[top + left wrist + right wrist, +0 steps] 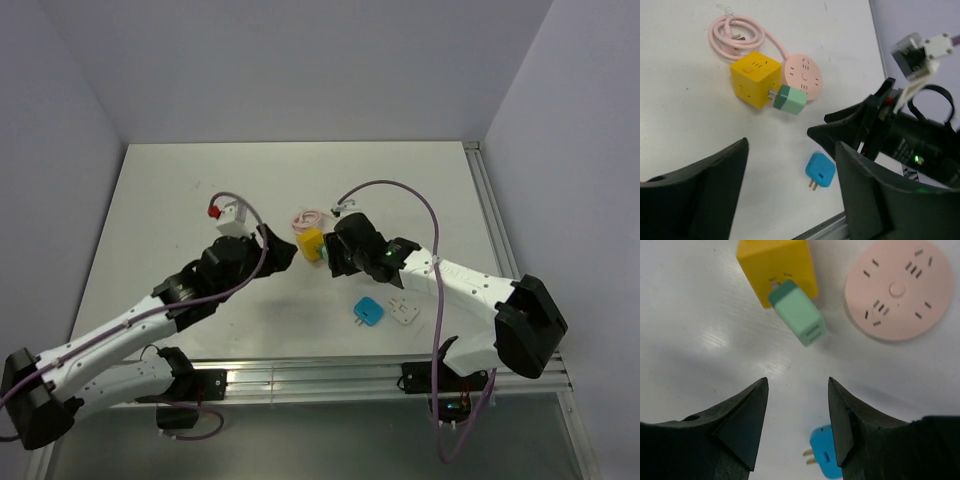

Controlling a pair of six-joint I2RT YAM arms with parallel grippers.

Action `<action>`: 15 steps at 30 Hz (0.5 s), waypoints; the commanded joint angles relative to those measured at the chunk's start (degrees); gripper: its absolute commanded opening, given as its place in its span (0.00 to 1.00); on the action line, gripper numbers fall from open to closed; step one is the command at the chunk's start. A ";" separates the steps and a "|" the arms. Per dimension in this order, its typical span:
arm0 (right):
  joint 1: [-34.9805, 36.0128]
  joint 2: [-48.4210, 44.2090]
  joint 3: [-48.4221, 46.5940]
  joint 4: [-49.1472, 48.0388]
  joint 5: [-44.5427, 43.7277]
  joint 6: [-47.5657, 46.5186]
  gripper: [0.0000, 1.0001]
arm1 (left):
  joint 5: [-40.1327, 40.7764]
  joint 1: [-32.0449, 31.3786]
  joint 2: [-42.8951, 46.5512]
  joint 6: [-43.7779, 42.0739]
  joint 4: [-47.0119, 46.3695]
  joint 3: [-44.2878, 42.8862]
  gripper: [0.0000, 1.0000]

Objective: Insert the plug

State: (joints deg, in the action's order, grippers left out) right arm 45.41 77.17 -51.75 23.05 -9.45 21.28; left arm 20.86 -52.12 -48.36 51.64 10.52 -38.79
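Directions take the far edge of the table (pixel 170 190) as twelve o'clock.

Nearest the arm bases lay a spare blue plug (pixel 367 312), prongs bare, with a white adapter (pixel 403 312) just beside it at three o'clock. Neither was touched.

Beyond them the two hands faced each other across the work. The right hand (pixel 797 415) stood released, its jaws apart with only bare table between them, and pointed at the green plug (pixel 799 314) from about five o'clock without touching it. The left hand (pixel 790 195) was also spread wide and grasped nothing. It sat at about eight o'clock from the yellow socket cube (pixel 754 79), near it but apart.

The green plug stuck out of the cube's side face at about four o'clock. A pink round socket (pixel 803 76) sat just beside them at two o'clock, and its pink cable (pixel 737 32) lay coiled farther off.

The insertion step looked done or nearly so, with the plug let go. A short length of prong showed between plug and cube in the left wrist view. So the next move probably called for a check of the seating. That could mean a straight push along the prongs with the cube braced against sliding.

How deep the prongs reached could not be told. From above, the right hand covered the round socket and most of the green plug. In the right wrist view a finger cut off the blue plug. A small red-and-white object (pixel 225 212) at eleven o'clock from the left hand was too small to identify.
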 commanded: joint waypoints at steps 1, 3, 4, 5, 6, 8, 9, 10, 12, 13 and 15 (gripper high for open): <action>0.12 0.96 -0.11 -12.06 -0.12 -2.73 0.59 | -9.63 6.57 -9.27 -5.31 -3.13 -6.03 0.73; -0.06 2.80 -1.07 -13.20 0.05 -3.78 0.59 | -18.09 13.69 -16.22 -6.46 -6.29 -7.70 0.59; -0.23 3.34 -1.25 -13.55 -0.13 -4.05 0.59 | -22.14 15.80 -18.59 -6.64 -8.31 -8.41 0.57; -0.23 3.69 -1.51 -13.90 -0.39 -4.40 0.59 | -24.09 18.52 -23.05 -7.68 -9.20 -9.89 0.55; -0.23 4.22 -1.69 -13.99 -1.00 -4.49 0.59 | -25.42 19.33 -25.18 -8.21 -9.90 -10.78 0.50; -0.85 4.57 -1.60 -14.61 -0.48 -4.75 0.59 | -28.23 20.91 -30.27 -9.35 -12.00 -12.88 0.45; -0.93 4.57 -1.08 -14.78 -0.22 -5.02 0.59 | -29.03 21.18 -31.70 -9.45 -12.80 -13.59 0.42; -1.20 4.40 -0.73 -15.13 -0.13 -5.19 0.59 | -29.56 21.62 -33.01 -9.54 -13.68 -14.12 0.42; -1.64 4.05 0.50 -16.45 1.27 -5.63 0.59 | -31.40 22.23 -35.92 -9.71 -15.09 -15.35 0.40; -1.90 4.05 0.77 -16.98 1.45 -5.81 0.59 | -32.02 22.41 -37.32 -9.71 -16.23 -15.62 0.39; -2.60 4.05 1.38 -17.42 1.80 -5.90 0.59 | -33.60 22.76 -38.30 -9.54 -17.29 -16.23 0.38</action>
State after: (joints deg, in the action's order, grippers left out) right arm 43.92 81.80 -51.31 9.37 -8.27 16.69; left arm -7.22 -29.91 -86.30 43.83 -0.64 -51.64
